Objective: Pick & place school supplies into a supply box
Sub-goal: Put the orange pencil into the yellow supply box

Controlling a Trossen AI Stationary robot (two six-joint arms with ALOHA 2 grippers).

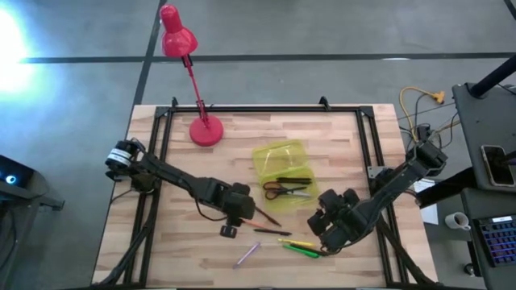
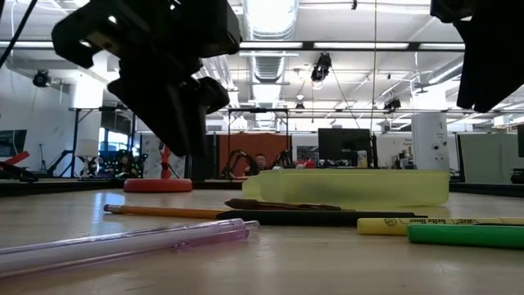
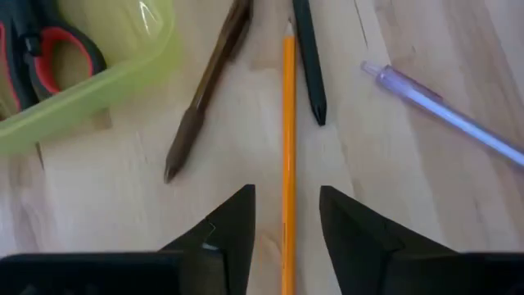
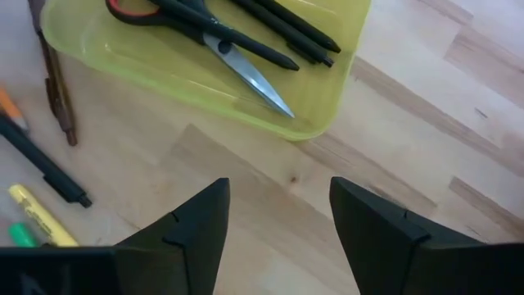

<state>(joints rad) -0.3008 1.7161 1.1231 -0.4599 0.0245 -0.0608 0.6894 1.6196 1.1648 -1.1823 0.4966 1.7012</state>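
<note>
**Left gripper lined up over the orange pencil, grasp not yet made**

High view: the yellow-green box (image 1: 279, 159) sat mid-table, just right of the red lamp (image 1: 196, 84) base, with the scissors (image 1: 285, 190) at its near edge. The left gripper (image 1: 235, 211) hung left of the loose supplies; the right gripper (image 1: 332, 224) waited to their right. A purple pen (image 1: 247, 254) lay nearest the front edge.

Low view: the purple pen (image 2: 123, 243) lay closest, the orange pencil (image 2: 164, 211) behind it, the box (image 2: 356, 188) beyond.

Left wrist view: the left gripper (image 3: 287, 215) had its fingers apart, 1 on either side of the orange pencil (image 3: 288, 147), holding nothing. A brown pencil (image 3: 205, 90) and a black pen (image 3: 309, 57) flanked it.

Right wrist view: the right gripper (image 4: 279, 215) stood spread and empty over bare wood near the box (image 4: 98, 49), which held the scissors (image 4: 201, 37) and dark pens.

Judgement: this was the pick step for the pencil. Next would call for lowering, closing on it alone, then carrying it right to the box.
</note>
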